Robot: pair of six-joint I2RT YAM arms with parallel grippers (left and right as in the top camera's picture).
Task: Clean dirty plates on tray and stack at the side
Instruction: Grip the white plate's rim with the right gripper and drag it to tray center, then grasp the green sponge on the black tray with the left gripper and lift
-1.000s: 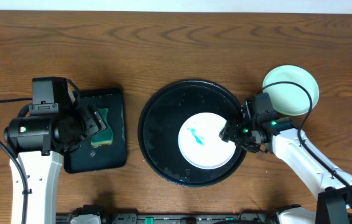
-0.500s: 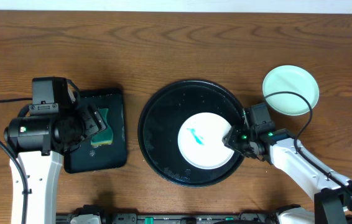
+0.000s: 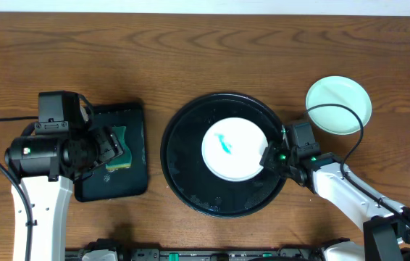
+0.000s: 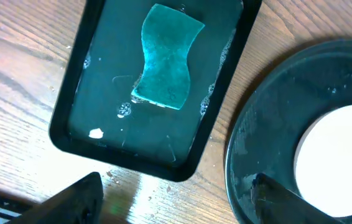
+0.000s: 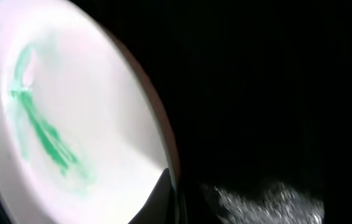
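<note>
The white plate (image 3: 234, 148), with a teal smear at its centre, is over the round black tray (image 3: 180, 130). My right gripper (image 3: 269, 156) is shut on its right rim. In the right wrist view the plate (image 5: 70, 124) fills the left side and the gripper (image 5: 173, 199) pinches the rim edge-on. A pale mint-green plate (image 3: 339, 105) rests on the table to the right of the tray. My left gripper (image 3: 111, 148) hangs open over the sponge; in its wrist view the gripper (image 4: 176, 208) holds nothing.
A small black rectangular tray (image 3: 136, 123) at the left holds a green sponge (image 3: 122, 148). The left wrist view shows that sponge (image 4: 166, 56) lying in wet suds, with the round tray (image 4: 269, 124) beside it. Brown wooden table lies all around.
My right gripper has closed on the white plate's right rim. The plate has shifted up and left inside the tray. The left arm has stayed over the sponge.
</note>
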